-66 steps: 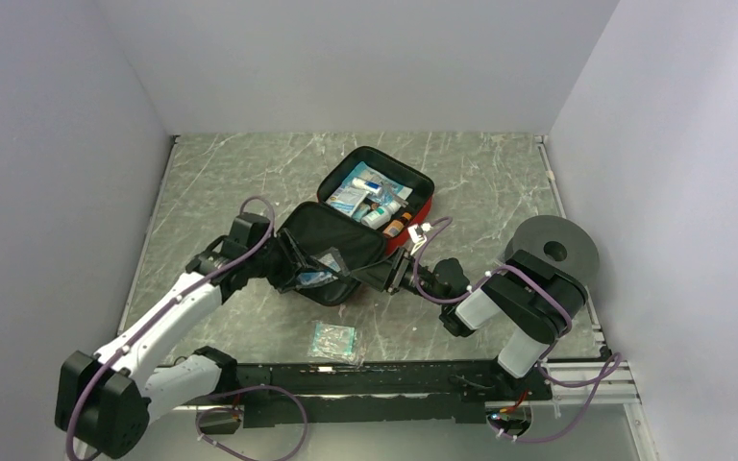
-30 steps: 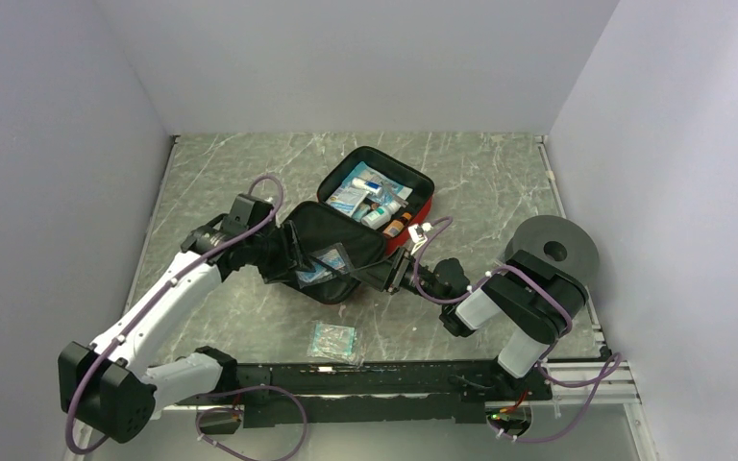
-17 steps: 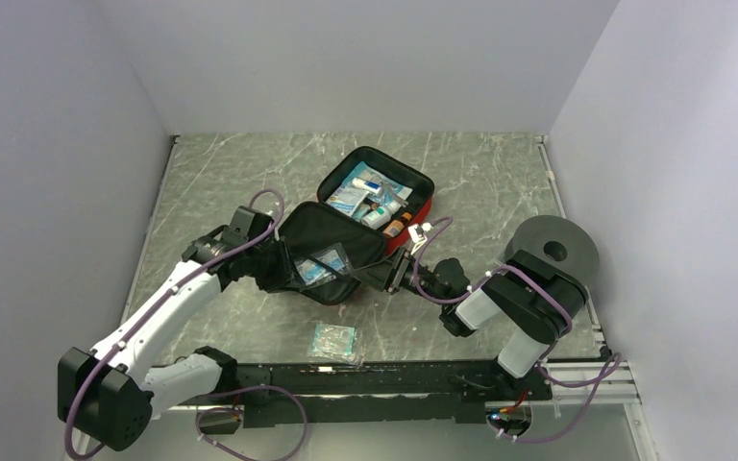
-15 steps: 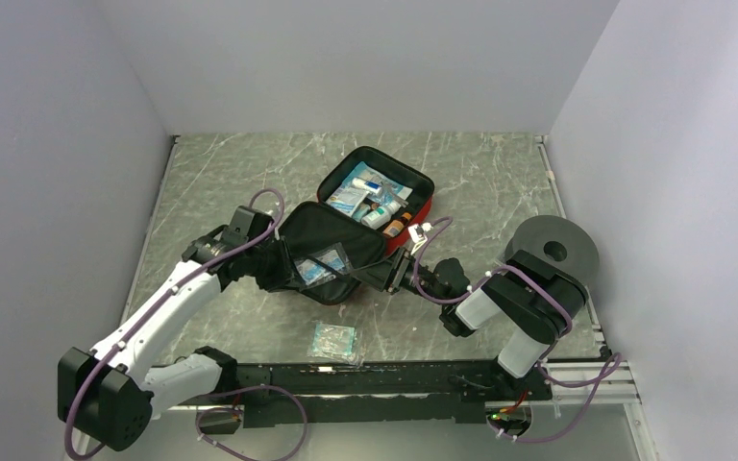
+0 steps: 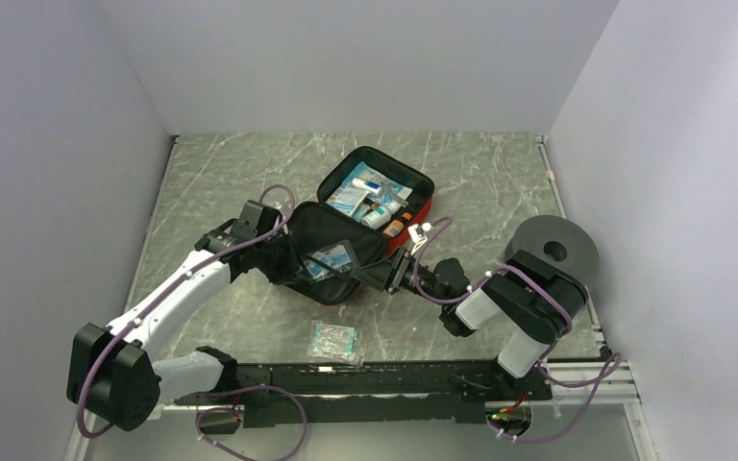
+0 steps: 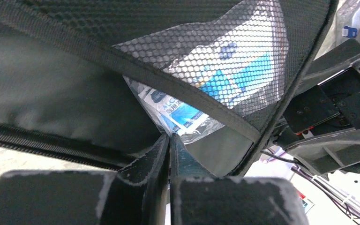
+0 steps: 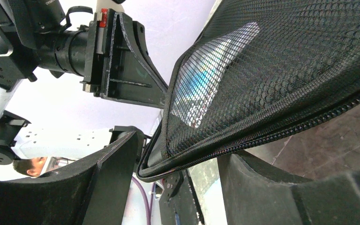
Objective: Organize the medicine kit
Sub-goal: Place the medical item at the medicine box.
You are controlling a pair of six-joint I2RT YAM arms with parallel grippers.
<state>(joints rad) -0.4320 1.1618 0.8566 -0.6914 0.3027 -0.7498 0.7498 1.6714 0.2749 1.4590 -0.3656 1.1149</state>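
A: Question for you: where is the medicine kit (image 5: 319,229)?

B: You have it in the middle of the top picture, lying open on the table (image 5: 231,173). Its black lid flops to the lower left. Its red box part sits up and to the right, full of little tubes and packs.

A: And your left gripper (image 5: 283,261)?

B: It sits at the lid's left side. Its fingers (image 6: 145,164) are pressed together. A clear packet (image 6: 178,115) with blue print pokes out of the mesh pocket (image 6: 243,61) in the lid. The packet's corner comes right down to the fingertips. You cannot tell if it is pinched.

A: And your right gripper (image 5: 384,274)?

B: It is at the lid's lower right edge. Its fingers (image 7: 108,183) are spread wide, and the lid's zip edge runs between them.
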